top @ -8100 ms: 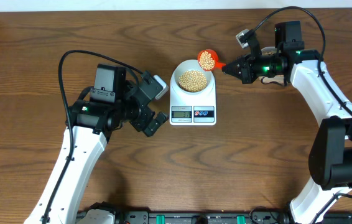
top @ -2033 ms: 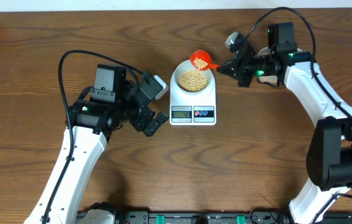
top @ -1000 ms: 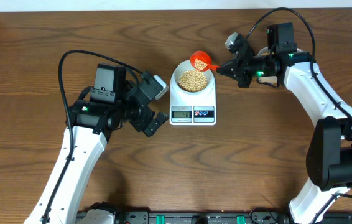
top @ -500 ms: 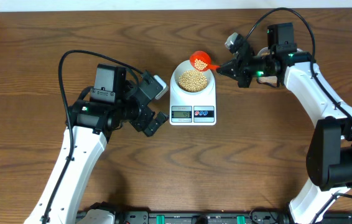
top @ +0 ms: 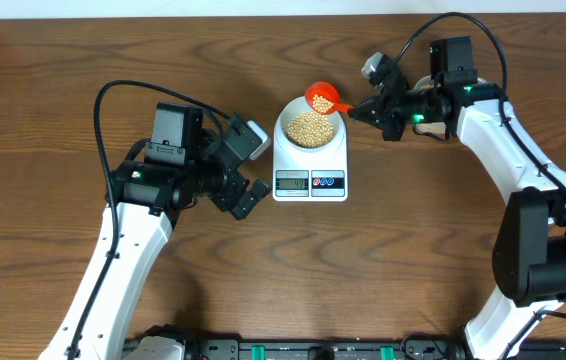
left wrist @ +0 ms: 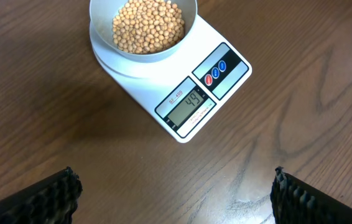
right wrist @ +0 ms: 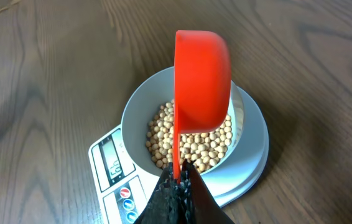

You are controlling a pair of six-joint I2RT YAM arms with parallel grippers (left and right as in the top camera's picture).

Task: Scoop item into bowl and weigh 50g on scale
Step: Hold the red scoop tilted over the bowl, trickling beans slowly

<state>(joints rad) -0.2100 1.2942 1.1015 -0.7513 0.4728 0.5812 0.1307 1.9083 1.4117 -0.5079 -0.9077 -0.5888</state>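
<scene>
Gripping, right claw: your right gripper is clenched on the thin handle of the orange scoop; in the right wrist view the dark fingers pinch that handle at its lower end.
Scoop attitude: you hold the cup turned on its side, hanging over the bowl's back-right rim. Beans remain inside it.
Left claw: your left gripper is released, jaws spread wide and holding nothing; its two fingertips show only at the bottom corners of the left wrist view. It sits just left of the scale, not touching it.
Beans: the soybeans lie heaped in the bowl, filling much of it.
Bowl: the pale bowl stands upright on the scale's round platform.
Scale: the white scale rests flat on the wooden table, between your two arms, with its display and three round buttons facing the near edge.
Display: the display shows dark digits.
</scene>
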